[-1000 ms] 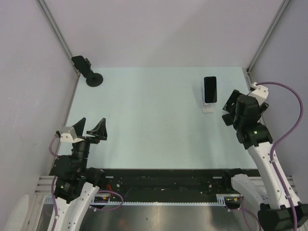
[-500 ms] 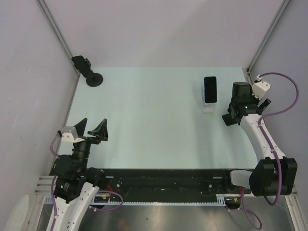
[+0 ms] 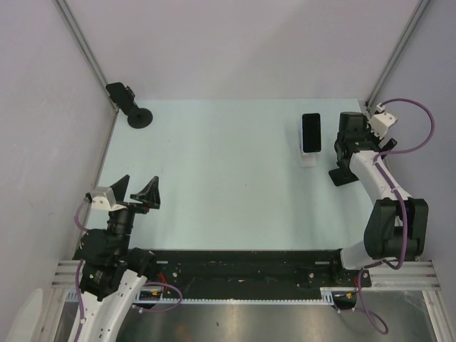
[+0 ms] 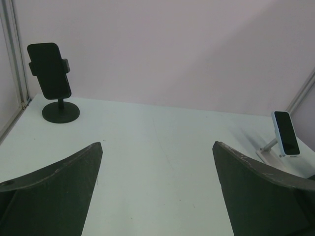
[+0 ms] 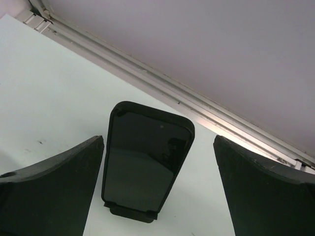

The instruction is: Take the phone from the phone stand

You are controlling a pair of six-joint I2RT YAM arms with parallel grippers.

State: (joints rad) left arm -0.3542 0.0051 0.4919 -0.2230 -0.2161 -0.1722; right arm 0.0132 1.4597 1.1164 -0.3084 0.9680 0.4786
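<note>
A dark phone leans upright in a small white phone stand at the back right of the table. In the left wrist view the phone and stand appear far off to the right. My right gripper hovers just right of the stand, open, apart from it. In the right wrist view another phone fills the gap between the wide-spread fingers, resting on a black stand's lip. My left gripper is open and holds nothing at the near left.
A black clamp stand holding another dark phone stands in the back left corner. Grey walls with metal rails enclose the table on three sides.
The right arm has swung toward the back right and turned its gripper to face another phone from closer. The left arm has not moved.
</note>
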